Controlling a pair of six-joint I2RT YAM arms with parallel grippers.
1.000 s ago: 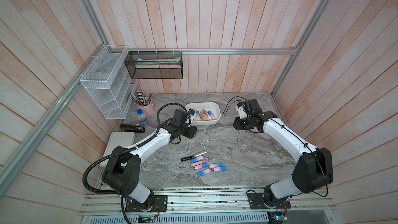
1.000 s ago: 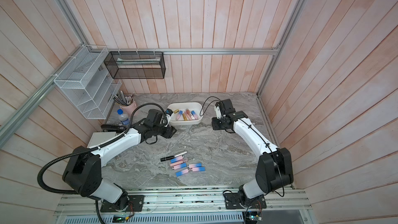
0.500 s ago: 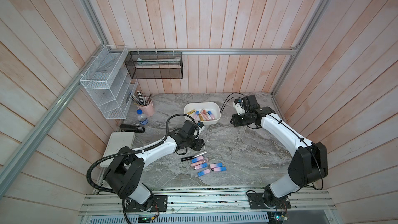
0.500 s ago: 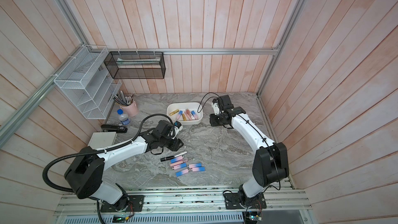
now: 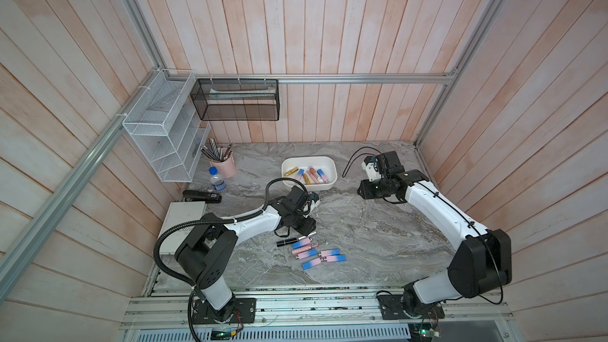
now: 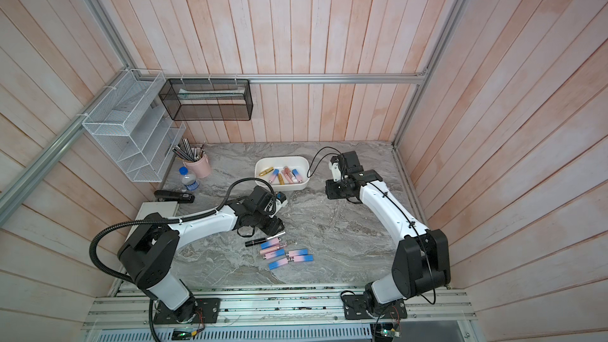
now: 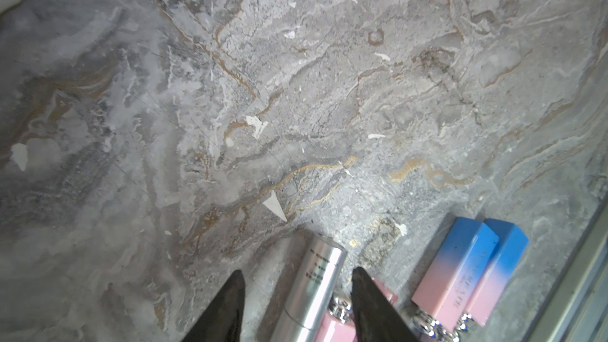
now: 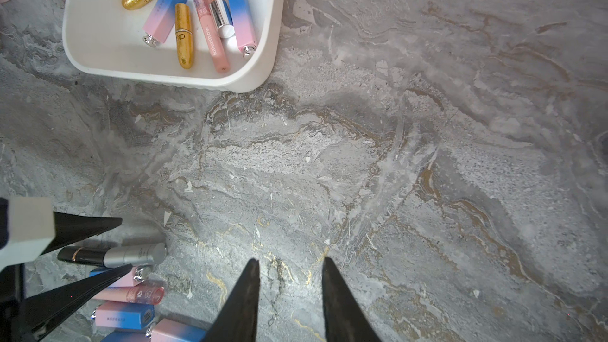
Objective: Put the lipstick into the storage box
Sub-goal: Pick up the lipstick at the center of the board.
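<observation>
The white storage box (image 5: 331,177) (image 6: 305,176) (image 8: 260,70) stands at the back middle of the marble table and holds several lipsticks. Near the front lies a black and silver lipstick (image 5: 293,240) (image 6: 264,240) (image 7: 317,274) (image 8: 131,254), beside several pink-and-blue ones (image 5: 316,256) (image 7: 460,274). My left gripper (image 5: 304,226) (image 7: 298,273) is low over the silver lipstick. It is open, one finger on each side of the tube, with a gap on both sides. My right gripper (image 5: 367,189) (image 8: 290,260) hangs to the right of the box, open with only bare table between its fingers.
A pink pen cup (image 5: 224,164), a water bottle (image 5: 217,180), a black stapler (image 5: 201,196) and a flat white box (image 5: 184,222) sit along the left side. On the walls hang a white wire rack (image 5: 164,136) and a black mesh basket (image 5: 235,100).
My left arm has swung from beside the storage box toward the front and come down over the silver lipstick, its jaws narrowing. The right arm has shifted slightly by the box.
</observation>
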